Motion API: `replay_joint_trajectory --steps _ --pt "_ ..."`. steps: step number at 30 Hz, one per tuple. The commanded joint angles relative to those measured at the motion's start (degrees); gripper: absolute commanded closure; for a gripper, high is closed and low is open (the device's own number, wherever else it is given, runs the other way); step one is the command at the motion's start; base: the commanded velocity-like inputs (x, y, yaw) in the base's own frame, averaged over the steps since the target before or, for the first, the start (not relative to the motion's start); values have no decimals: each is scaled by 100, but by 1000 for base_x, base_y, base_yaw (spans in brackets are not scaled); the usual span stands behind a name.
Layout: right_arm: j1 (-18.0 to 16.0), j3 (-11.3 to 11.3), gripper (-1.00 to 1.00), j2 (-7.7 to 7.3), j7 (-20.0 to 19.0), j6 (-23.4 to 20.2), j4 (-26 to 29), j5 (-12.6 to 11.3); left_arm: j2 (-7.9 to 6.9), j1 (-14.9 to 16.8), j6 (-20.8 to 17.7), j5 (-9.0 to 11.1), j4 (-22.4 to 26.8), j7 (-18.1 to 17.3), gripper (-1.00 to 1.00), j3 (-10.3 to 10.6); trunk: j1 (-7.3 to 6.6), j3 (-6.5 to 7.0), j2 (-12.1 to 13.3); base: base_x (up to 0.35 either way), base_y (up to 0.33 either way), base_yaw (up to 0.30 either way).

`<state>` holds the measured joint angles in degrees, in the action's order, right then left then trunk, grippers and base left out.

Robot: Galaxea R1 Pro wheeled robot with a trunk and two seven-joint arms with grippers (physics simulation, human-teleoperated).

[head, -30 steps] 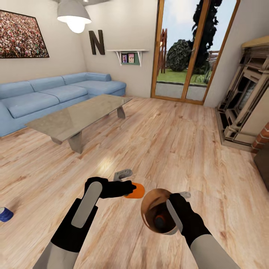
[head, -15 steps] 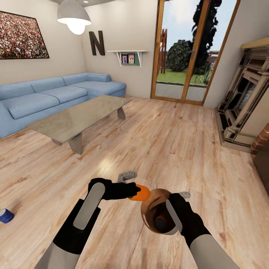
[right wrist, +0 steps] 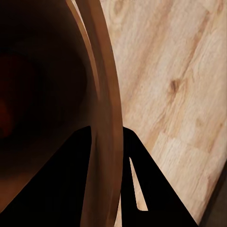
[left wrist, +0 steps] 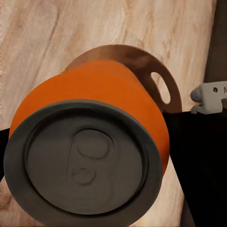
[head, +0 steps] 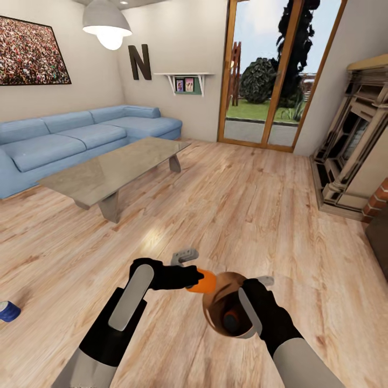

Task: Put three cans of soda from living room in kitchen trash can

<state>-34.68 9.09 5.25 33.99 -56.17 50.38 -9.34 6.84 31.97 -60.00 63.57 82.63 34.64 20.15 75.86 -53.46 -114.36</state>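
Our left gripper [head: 195,278] pinches an orange can [head: 205,281] lying sideways at the bin's [head: 229,311] rim. Our right gripper [head: 249,307] clamps the bin's wall above the floor [head: 242,205]. Another can [head: 231,319] lies inside, a blue one [head: 8,311] far left.

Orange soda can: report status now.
Left gripper shut on orange soda can, at trash can rim. Right gripper holds trash can. Path clear.

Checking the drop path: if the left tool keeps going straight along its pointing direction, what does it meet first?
Likely the rim of the tash can that the right tool holds. The left tool grips an orange can of soda whose far end sits at that rim; depth is uncertain.
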Motion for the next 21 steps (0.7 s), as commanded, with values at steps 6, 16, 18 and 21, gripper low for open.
replay_joint_trajectory --steps 6,16,18,21 --pt "3 214 100 56 -28 -5 6 28 9 9 0 -23 -189 5 100 11 0 1 0 0 0 0" --pt "5 295 100 91 -37 -7 14 25 11 10 158 -43 -444 3 100 493 0 1 0 0 0 0" --pt "4 299 100 126 -40 -14 19 26 12 11 238 -45 -551 2 100 605 0 1 0 0 0 0" --pt "5 304 100 153 -40 -28 22 22 20 11 333 -41 -678 0 100 659 0 1 0 0 0 0"
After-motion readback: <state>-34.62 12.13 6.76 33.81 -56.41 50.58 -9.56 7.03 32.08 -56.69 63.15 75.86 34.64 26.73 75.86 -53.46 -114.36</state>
